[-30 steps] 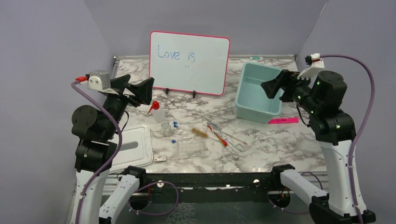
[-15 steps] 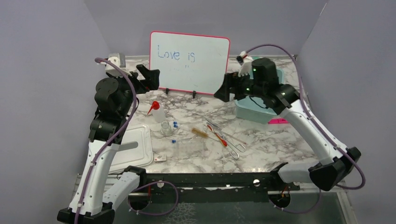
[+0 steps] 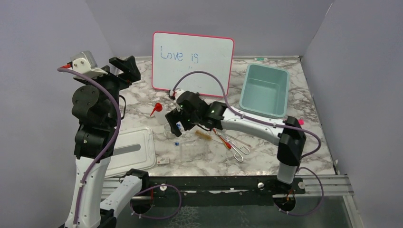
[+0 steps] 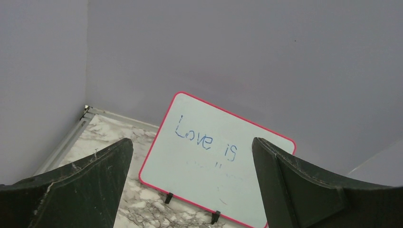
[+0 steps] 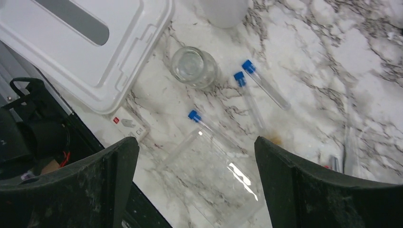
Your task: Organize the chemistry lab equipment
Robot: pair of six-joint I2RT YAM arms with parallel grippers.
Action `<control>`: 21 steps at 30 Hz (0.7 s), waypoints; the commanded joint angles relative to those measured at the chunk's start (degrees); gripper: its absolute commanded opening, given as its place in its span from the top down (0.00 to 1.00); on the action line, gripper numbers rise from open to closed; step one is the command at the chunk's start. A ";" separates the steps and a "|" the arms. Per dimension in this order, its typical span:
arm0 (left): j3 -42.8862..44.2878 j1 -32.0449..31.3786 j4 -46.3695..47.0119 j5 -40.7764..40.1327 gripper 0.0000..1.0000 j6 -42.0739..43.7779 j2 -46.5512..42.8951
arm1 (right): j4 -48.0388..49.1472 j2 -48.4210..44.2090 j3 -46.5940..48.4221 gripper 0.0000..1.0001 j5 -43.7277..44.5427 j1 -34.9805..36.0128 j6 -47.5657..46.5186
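My right gripper [image 3: 175, 119] hangs open low over the left middle of the table, nothing between its fingers. The right wrist view [image 5: 196, 142] shows the clear rack [image 5: 214, 180] below it, three blue-capped tubes [image 5: 249, 99] lying flat, and the little glass beaker [image 5: 193, 67] upright. The squeeze bottle with red nozzle [image 3: 156, 110] stands just left of the gripper. Right of it lie the brown-handled tool [image 3: 203, 135], the red tool [image 3: 223, 139] and the metal tongs [image 3: 239, 150]. My left gripper [image 3: 128, 66] is held high at the left, open and empty, facing the whiteboard [image 4: 214, 175].
A teal bin [image 3: 264, 89] sits at the back right. A white lid [image 3: 130, 149] lies at the front left, with a small white item [image 5: 128, 124] beside it. The pink-framed whiteboard [image 3: 192, 64] stands at the back. A pink marker tip [image 3: 300, 122] shows behind the right arm.
The right arm swung from the teal bin across the table and down over the tubes and rack. The left arm rose and turned toward the whiteboard. Both grippers stayed open.
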 commanded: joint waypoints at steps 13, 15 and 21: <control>2.02 -0.18 -2.87 -6.02 0.01 3.40 -0.62 | 7.67 21.87 12.58 0.07 6.44 4.13 1.22; 1.94 -0.46 -2.76 -6.01 0.01 3.64 -0.44 | 8.57 23.41 13.34 0.13 6.22 4.13 1.11; 2.24 -1.49 -2.42 -7.33 0.01 5.13 -0.12 | 9.85 26.92 15.16 0.26 7.39 4.21 0.65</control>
